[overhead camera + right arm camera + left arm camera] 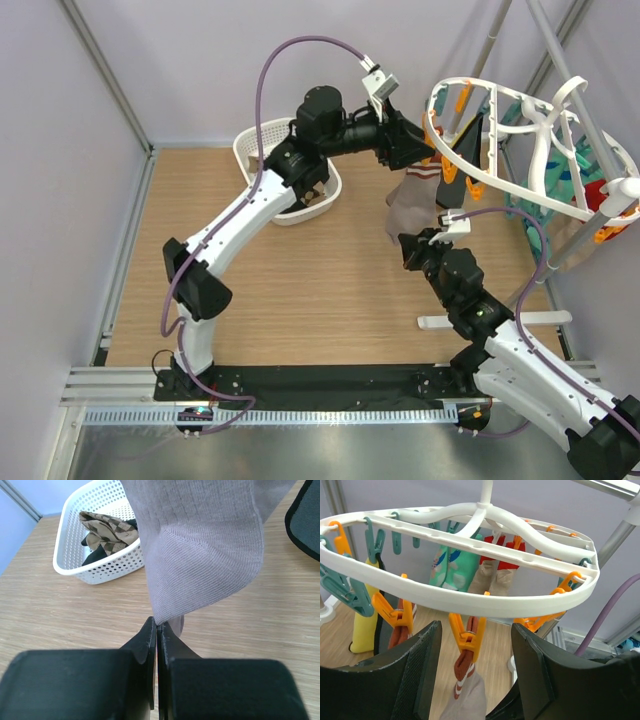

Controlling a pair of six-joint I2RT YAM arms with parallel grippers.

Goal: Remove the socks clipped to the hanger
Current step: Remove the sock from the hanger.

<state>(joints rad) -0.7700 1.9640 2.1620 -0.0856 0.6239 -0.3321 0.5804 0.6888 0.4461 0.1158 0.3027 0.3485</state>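
Grey sock hangs long axis vertical from an orange peg on the near rim of the hanger, over the far right of the table. Right gripper is straight below, jaws closed tight on the sock's bottom edge. Left gripper is up at peg level, jaws wide apart either side of the peg, holding nothing. My read: left squeezes the peg, right pulls down. Basket at the far edge, left of the sock, holds a checked sock and a black sock.
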